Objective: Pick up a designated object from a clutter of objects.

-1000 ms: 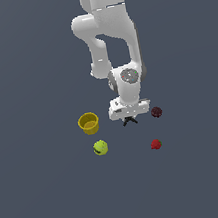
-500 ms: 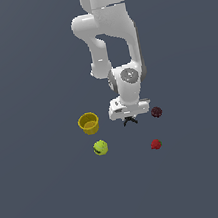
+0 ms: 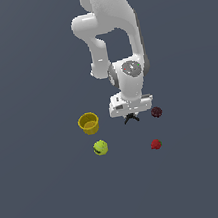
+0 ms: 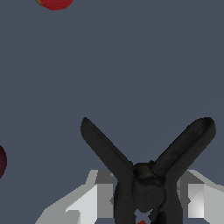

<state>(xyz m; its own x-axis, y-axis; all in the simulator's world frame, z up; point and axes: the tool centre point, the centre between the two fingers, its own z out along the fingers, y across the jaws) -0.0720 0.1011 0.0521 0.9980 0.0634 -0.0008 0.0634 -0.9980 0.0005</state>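
Note:
The designated object, a small black clamp (image 3: 131,119) with two splayed legs, lies between the yellow cup and the maroon berry. My gripper (image 3: 131,114) stands straight over it, the hand hiding its top. In the wrist view the clamp (image 4: 146,183) fills the gap between my two white fingers (image 4: 98,197), which press against both its sides; a sliver of its red spot shows at the frame edge. Of the clutter, the yellow cup (image 3: 88,123), yellow-green ball (image 3: 100,147), dark maroon berry (image 3: 156,112) and red berry (image 3: 156,144) lie apart from the gripper.
The maroon berry is the nearest neighbour, just to the exterior view's right of the hand; it shows at the wrist view's edge (image 4: 1,161). The red berry also shows in the wrist view (image 4: 54,3). The floor is plain dark grey.
The arm has begun to rise, and the clamp has moved slightly with it. No other object has visibly moved.

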